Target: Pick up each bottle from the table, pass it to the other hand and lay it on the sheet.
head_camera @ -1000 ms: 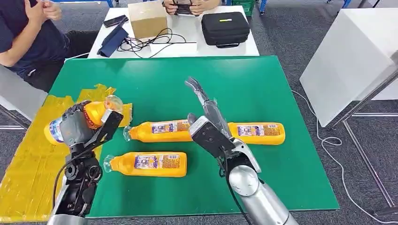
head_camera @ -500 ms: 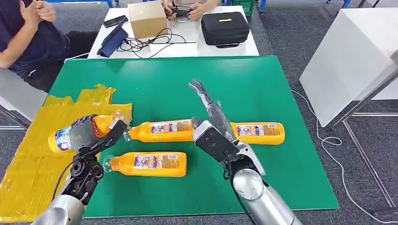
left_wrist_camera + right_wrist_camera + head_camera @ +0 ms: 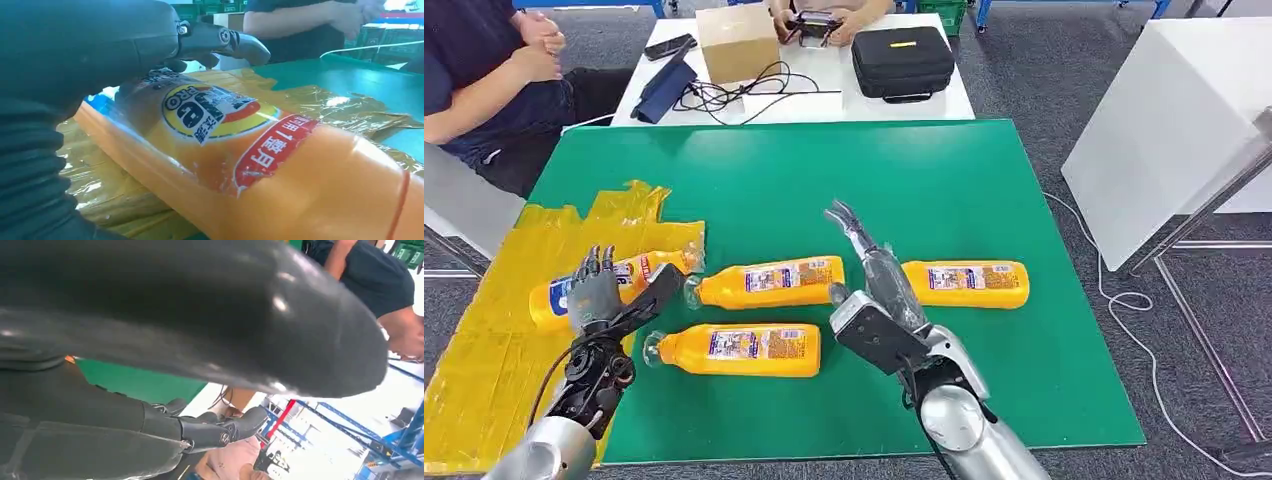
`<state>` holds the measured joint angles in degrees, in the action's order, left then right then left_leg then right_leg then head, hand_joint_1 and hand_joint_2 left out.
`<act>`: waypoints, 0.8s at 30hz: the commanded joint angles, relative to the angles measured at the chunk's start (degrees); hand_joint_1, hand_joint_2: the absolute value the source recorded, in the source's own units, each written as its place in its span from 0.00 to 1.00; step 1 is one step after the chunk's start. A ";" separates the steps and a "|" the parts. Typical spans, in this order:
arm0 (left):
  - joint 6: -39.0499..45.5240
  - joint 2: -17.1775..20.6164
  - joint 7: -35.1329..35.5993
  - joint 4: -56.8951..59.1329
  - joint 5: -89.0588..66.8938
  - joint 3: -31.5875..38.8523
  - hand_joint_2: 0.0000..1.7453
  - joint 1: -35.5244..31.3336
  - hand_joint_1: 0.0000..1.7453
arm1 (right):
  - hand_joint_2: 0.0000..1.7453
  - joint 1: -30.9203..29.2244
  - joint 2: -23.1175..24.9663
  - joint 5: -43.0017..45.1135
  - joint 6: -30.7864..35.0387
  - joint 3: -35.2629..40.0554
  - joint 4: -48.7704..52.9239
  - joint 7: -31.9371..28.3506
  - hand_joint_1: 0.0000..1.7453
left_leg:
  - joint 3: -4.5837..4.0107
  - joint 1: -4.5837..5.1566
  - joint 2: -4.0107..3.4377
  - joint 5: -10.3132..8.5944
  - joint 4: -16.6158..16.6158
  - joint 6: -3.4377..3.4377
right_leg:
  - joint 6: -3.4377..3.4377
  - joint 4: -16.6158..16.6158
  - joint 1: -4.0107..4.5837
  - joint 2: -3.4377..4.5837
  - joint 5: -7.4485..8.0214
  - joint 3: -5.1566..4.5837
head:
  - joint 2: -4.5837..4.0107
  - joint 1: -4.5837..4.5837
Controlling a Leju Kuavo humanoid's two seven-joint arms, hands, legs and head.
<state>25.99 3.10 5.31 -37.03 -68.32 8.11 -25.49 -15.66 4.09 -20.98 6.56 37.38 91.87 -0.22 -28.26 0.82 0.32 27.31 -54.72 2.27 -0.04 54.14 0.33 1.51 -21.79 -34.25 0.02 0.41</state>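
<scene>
The left hand (image 3: 604, 295) rests fingers spread over the bottle (image 3: 619, 278) lying beneath it on the yellow sheet (image 3: 484, 350), apparently letting go, while the right hand (image 3: 874, 290) hovers empty, fingers extended, above three bottles (image 3: 769, 281) waiting on the bench (image 3: 824, 180).

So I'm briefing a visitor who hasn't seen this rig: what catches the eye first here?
Three orange bottles lying on the green table: the upper left bottle, the right bottle and the front bottle. A fourth bottle lies on the crinkled yellow sheet under the left hand; the right hand hovers open between the bottles.
</scene>
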 commanded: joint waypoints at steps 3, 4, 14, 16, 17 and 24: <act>0.30 -0.57 -0.70 -0.26 1.76 3.06 0.00 2.31 0.00 | 0.00 0.58 -1.91 -0.94 -0.86 -0.25 0.04 -0.58 0.00 | 0.27 -0.07 -0.08 0.07 0.08 -0.19 | 0.08 -0.07 0.06 -0.07 -0.06 0.25 | 0.00 0.00; 0.88 -1.06 -1.74 -2.99 3.40 4.00 0.00 3.91 0.00 | 0.00 1.35 -2.26 -2.85 -0.26 -0.18 -0.01 -1.22 0.00 | 0.29 -0.07 -0.08 0.09 0.08 -0.18 | 0.08 -0.07 0.06 -0.06 -0.07 0.26 | 0.02 0.02; -6.94 -7.47 -15.32 -30.21 41.26 11.97 0.00 11.11 0.00 | 0.00 -2.43 0.50 -15.14 2.17 3.93 -15.94 1.46 0.00 | 0.31 -0.14 -0.15 0.13 0.00 -0.19 | 0.12 -0.06 0.15 0.02 -0.08 0.25 | 0.00 0.00; -16.59 -7.40 -15.18 -35.93 54.95 11.36 0.00 14.07 0.00 | 0.00 -3.92 2.39 -17.10 3.52 5.35 -21.55 1.92 0.00 | 0.18 -0.11 -0.32 0.08 0.03 -0.13 | 0.07 -0.09 0.11 0.24 0.02 0.12 | 0.02 0.00; -16.98 -7.31 -15.27 -38.14 56.52 10.40 0.00 15.14 0.00 | 0.00 -4.40 3.21 -18.13 3.88 6.00 -23.46 2.24 0.00 | 0.20 -0.14 -0.36 0.12 0.01 -0.17 | 0.09 -0.08 0.14 0.25 0.00 0.16 | 0.02 0.02; -16.79 -7.10 -15.65 -40.27 59.79 9.04 0.00 15.98 0.00 | 1.00 -4.73 3.76 -18.02 3.12 5.77 -24.29 3.30 0.00 | 0.16 -0.09 -0.15 0.09 0.03 -0.13 | 0.05 -0.04 0.08 0.07 -0.05 0.13 | 0.00 -0.02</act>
<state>9.46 -2.12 -9.88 -69.93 -11.65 15.32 -11.69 -16.03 6.78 -39.15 10.16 40.76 77.35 1.71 -28.26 0.80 0.29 27.31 -54.72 2.26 -0.05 54.16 0.35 1.55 -21.80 -34.28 0.02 0.39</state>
